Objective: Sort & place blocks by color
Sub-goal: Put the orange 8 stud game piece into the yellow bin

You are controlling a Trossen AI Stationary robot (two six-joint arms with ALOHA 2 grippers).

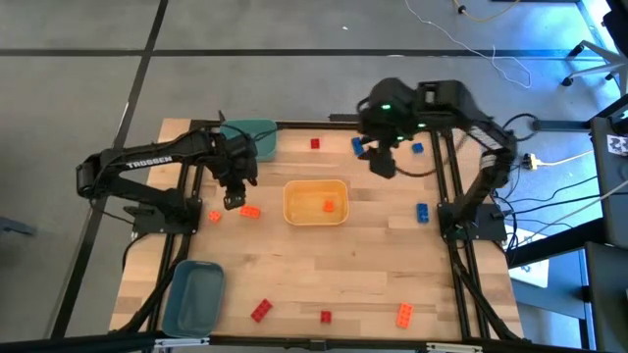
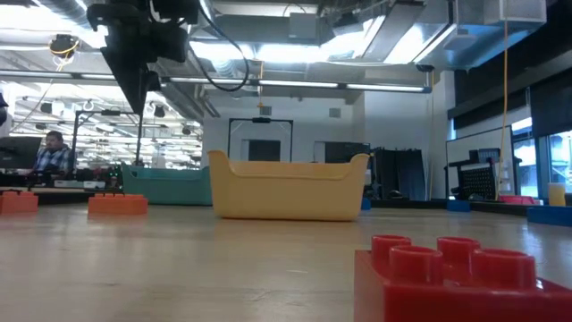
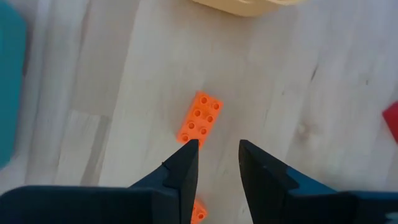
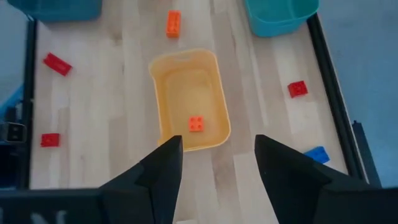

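Small red, orange and blue blocks lie scattered flat on the wooden table. My left gripper (image 1: 234,203) (image 3: 217,144) hangs open above the table, left of the yellow bin (image 1: 289,201), with nothing between its fingers. An oblong orange block (image 3: 200,117) (image 1: 250,211) lies just ahead of its fingertips, and a small orange block (image 1: 214,216) lies just behind them. My right gripper (image 1: 381,165) (image 4: 217,140) is open and empty, high above the table's far right part. One orange block (image 4: 196,124) lies inside the yellow bin (image 4: 158,93).
A teal bin (image 1: 253,137) stands at the far edge and a blue bin (image 1: 191,294) at the near left corner. Red blocks (image 1: 315,144) (image 1: 261,311) (image 1: 326,316), blue blocks (image 1: 358,147) (image 1: 423,212) and an orange block (image 1: 403,314) lie around. A person sits in the room beyond (image 2: 55,152).
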